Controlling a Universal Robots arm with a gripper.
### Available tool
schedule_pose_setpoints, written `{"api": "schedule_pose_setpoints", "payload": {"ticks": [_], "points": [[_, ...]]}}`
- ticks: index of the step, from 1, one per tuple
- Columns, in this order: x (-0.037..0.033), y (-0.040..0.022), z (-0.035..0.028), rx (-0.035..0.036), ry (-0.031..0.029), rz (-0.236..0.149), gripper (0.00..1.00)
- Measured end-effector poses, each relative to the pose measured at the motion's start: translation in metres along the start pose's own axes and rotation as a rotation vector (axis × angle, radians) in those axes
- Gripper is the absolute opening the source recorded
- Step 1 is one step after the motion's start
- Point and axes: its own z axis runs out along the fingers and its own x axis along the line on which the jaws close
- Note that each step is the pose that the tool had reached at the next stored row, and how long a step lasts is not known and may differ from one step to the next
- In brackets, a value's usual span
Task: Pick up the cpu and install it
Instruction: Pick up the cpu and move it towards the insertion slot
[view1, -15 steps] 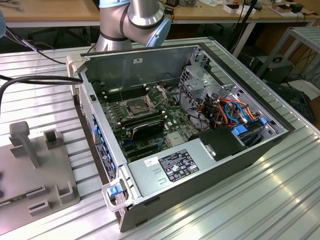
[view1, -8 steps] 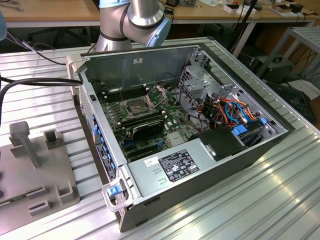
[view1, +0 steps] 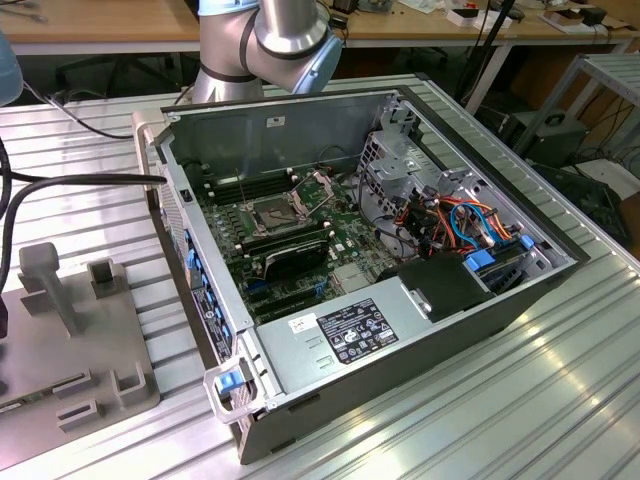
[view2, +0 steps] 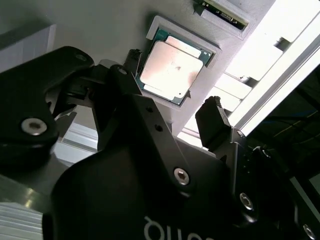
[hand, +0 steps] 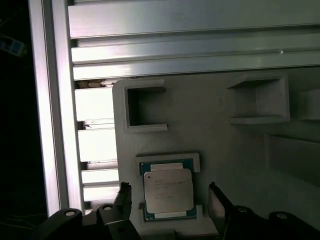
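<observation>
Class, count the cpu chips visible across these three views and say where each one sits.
1. The cpu lies flat in a framed recess of the grey holder plate, with the open gripper straddling it. Whether the motherboard socket holds another, I cannot tell.

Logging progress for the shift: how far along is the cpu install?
Done: the open gripper sits over the cpu, a finger on each side. In hand: nothing; the cpu lies in its grey holder recess. Left: lifting and seating it; the motherboard socket looks empty.
</observation>
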Motion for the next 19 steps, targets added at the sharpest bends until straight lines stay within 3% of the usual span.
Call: {"api": "schedule_pose_setpoints", "payload": {"ticks": [11,19], "points": [[0.0,0.0,0.0007,-0.0002,-0.0002,0.0,0.72],[0.0,0.0001,0.0084,-0.0001,-0.0002,0.0,0.72]]}}
